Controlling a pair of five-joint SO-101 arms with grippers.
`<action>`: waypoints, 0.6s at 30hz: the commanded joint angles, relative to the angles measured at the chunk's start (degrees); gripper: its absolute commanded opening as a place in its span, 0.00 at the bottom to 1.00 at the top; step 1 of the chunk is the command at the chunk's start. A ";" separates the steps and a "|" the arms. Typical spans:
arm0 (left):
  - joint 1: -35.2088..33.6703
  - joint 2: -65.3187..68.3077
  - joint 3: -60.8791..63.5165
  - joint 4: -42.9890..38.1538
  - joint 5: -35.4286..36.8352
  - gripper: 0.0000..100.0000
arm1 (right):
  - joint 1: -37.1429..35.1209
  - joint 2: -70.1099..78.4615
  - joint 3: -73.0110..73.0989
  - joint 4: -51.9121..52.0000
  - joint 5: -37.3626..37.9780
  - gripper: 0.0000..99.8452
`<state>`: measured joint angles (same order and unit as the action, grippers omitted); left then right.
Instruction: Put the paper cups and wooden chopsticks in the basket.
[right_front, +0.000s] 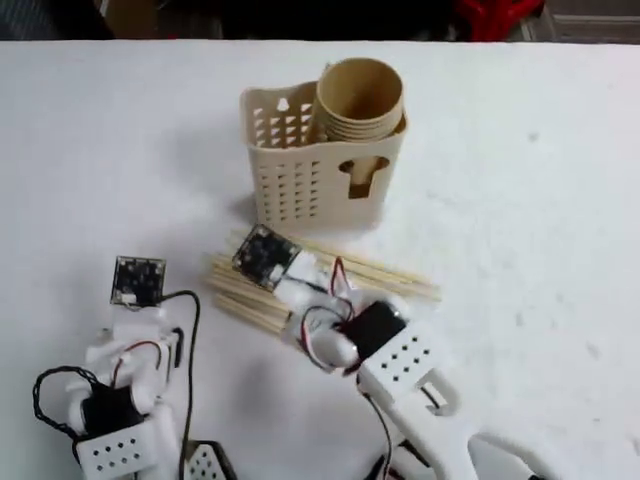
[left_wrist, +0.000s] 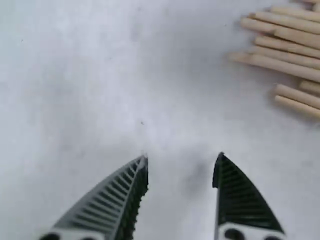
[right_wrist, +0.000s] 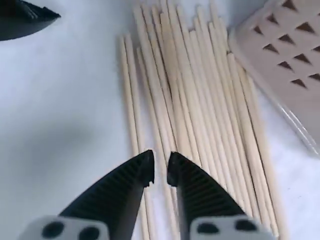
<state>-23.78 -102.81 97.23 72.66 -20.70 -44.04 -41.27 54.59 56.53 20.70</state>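
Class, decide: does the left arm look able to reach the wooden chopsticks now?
Probably yes: the open left tool hangs over bare table beside the chopsticks, nothing between; the right tool overhangs the pile.

The basket is cream (gridded holes), cups tan, chopsticks pale, table white

One basket, several stacked cups, many chopsticks

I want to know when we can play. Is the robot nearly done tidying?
About halfway. Done: the cups are stacked in the basket. In hand: the right gripper is down over the chopsticks. To do: the chopsticks all lie on the table by the basket. The left gripper is open over bare table beside them.
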 joint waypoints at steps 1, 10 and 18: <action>-0.40 -0.31 -0.18 0.09 -0.26 0.22 | -2.59 -0.40 0.70 -1.10 0.88 0.04; -0.40 -0.31 -0.18 0.09 -0.26 0.22 | -4.09 11.12 1.49 -3.91 5.71 0.06; -0.40 -0.31 -0.18 0.09 -0.26 0.22 | -3.74 21.58 -1.85 -6.46 8.00 0.06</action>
<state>-23.78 -102.81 97.23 72.66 -20.70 -47.82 -21.32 55.91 50.73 27.82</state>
